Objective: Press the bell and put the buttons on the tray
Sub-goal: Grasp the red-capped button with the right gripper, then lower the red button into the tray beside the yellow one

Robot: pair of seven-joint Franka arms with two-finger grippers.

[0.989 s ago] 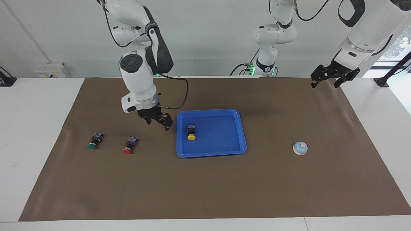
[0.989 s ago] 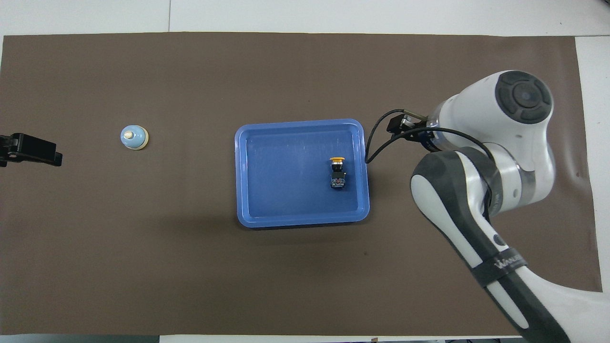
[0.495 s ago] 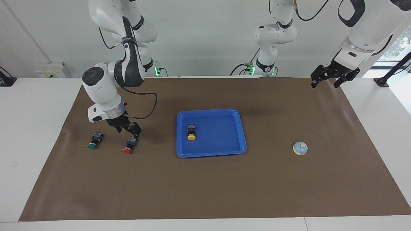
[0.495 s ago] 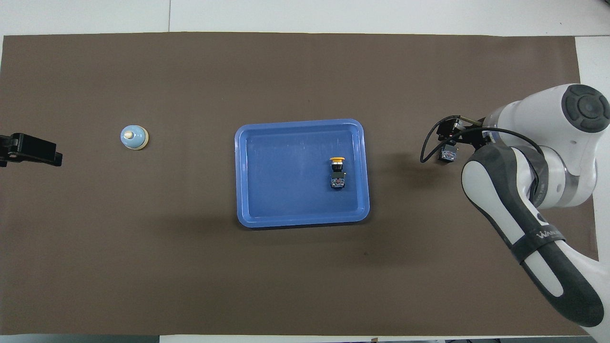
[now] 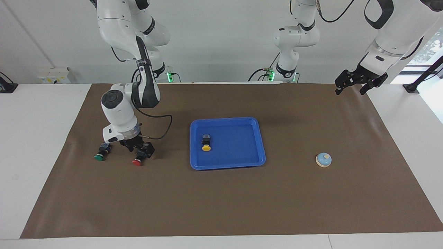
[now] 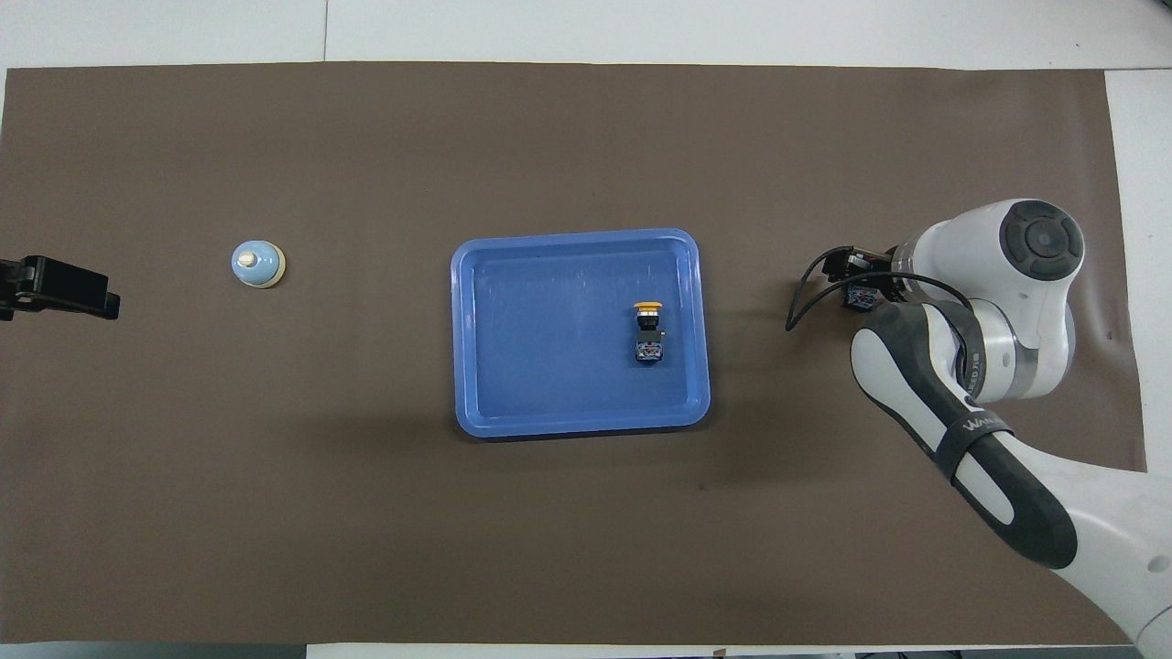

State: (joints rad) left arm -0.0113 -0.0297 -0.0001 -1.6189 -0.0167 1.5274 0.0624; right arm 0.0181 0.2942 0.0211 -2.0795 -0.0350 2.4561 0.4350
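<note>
The right gripper, at lower left of the facing view, is low with fingers spread astride the black body of the red button. The button's long axis runs from body to cap, toward the frame's bottom. The green button lies beside it. The tray, at frame centre, holds 1 item: the yellow button. The left gripper, spread, waits at upper right, above the bell.

Yellow button lies in the blue tray; red button and green button lie on the mat, bell apart.
</note>
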